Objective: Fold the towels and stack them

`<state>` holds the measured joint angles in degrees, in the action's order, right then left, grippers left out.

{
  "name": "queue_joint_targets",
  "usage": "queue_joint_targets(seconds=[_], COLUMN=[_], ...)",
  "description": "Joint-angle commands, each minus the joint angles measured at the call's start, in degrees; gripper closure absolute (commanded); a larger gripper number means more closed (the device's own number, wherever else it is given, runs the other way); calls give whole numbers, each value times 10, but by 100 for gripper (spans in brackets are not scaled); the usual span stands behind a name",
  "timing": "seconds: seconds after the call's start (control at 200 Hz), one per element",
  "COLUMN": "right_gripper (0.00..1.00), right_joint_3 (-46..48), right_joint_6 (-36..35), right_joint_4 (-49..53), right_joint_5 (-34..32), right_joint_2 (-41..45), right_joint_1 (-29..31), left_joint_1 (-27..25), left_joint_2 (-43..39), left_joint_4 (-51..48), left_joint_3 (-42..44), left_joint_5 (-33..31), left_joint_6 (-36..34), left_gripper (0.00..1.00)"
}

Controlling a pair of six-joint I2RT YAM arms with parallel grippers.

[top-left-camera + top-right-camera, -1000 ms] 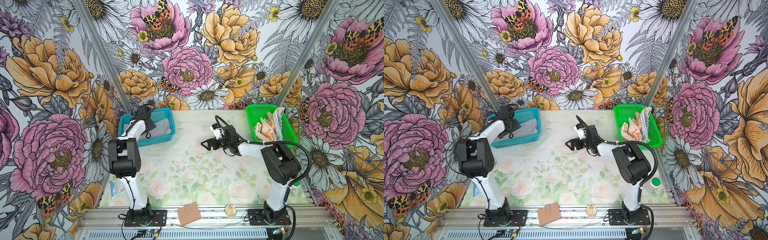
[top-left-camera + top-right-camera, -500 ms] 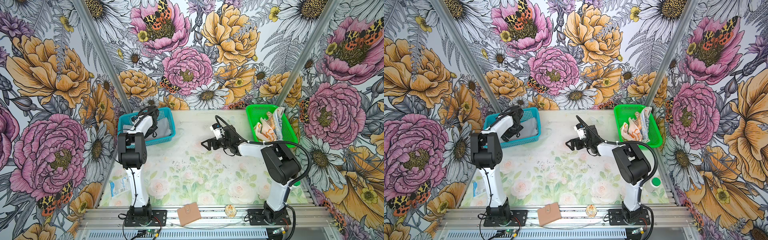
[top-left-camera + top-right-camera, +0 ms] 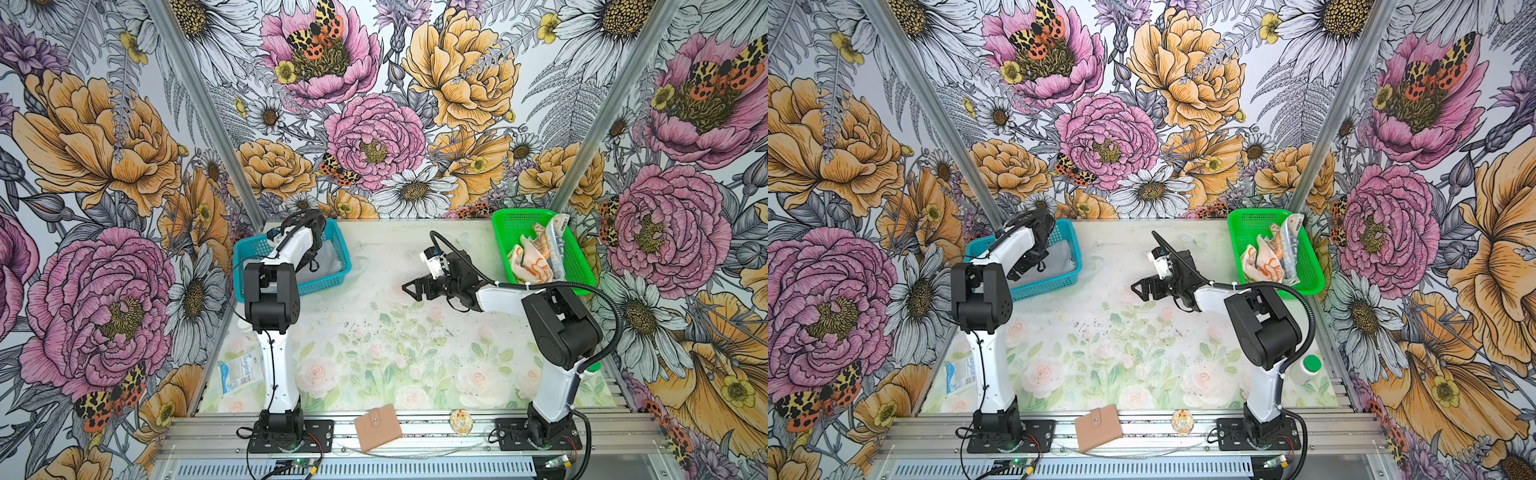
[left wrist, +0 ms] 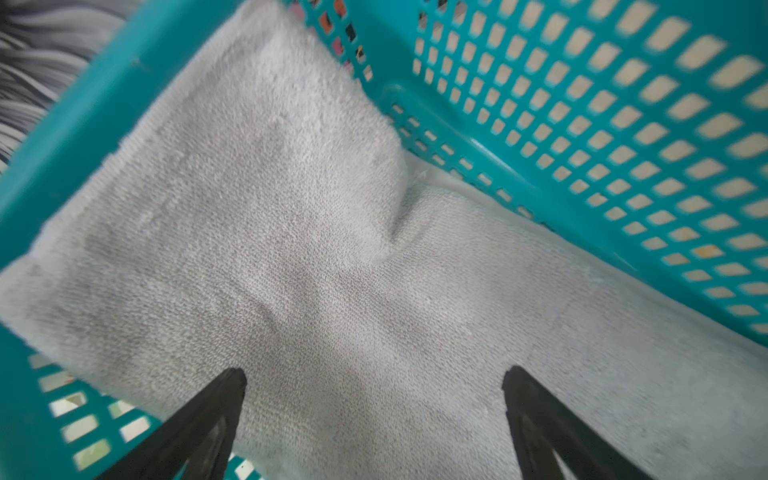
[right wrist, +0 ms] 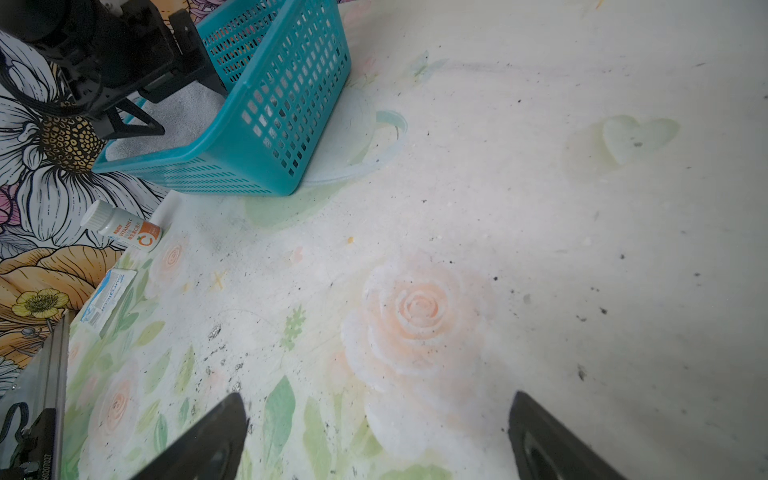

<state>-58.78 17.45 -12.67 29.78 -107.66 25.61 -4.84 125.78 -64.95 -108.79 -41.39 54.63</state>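
Left hand [image 4: 374,376]: reaches down into the blue basket [image 4: 582,104], fingers apart just above the grey towel [image 4: 291,208].
Right hand [image 5: 376,401]: stretched out over the bench [image 5: 561,232], fingers apart, holding nothing.

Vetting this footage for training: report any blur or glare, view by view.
Left wrist view: the teal basket mesh is smeared with blur, the grey towel sharper at centre. Right wrist view: table crisp, evenly lit. Both top views: sharp, no glare.
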Motion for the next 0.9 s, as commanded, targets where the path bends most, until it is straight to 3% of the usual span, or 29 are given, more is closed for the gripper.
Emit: queue_joint_targets(seconds=[0.0, 0.135, 0.24, 0.35, 0.42, 0.555, 0.645, 0.766, 0.896], right_gripper=[1, 1, 1, 1, 1, 1, 0, 1, 1], right_joint_3=[6, 44, 65, 83, 97, 119, 126, 141, 145], right_joint_6=[-11, -14, -7, 0, 0, -3, -6, -14, -13], right_joint_4=[-18, -54, -87, -114, -130, -157, -169, -177, -125], right_joint_5=[-35, -79, -91, -85, -86, -81, -77, -81, -130], right_joint_2=[19, 49, 60, 72, 83, 102, 107, 127, 176], right_joint_1=[4, 2, 0, -7, -11, -17, -20, -22, -39], left_joint_1=[-53, -142, -191, -216, -227, -256, -260, -255, -265], left_joint_2=[-35, -50, -63, -102, -144, -279, -358, -421, -448], left_joint_4=[-2, 1, 18, 66, 110, 222, 286, 322, 330], left_joint_3=[-32, -57, -71, -54, -20, 96, 158, 222, 283], left_joint_5=[-148, -306, -314, -210, -66, 96, 180, 345, 433], left_joint_6=[-78, -156, -237, -327, -418, -533, -563, -610, -680], left_gripper=[1, 1, 1, 1, 1, 1, 1, 1, 1])
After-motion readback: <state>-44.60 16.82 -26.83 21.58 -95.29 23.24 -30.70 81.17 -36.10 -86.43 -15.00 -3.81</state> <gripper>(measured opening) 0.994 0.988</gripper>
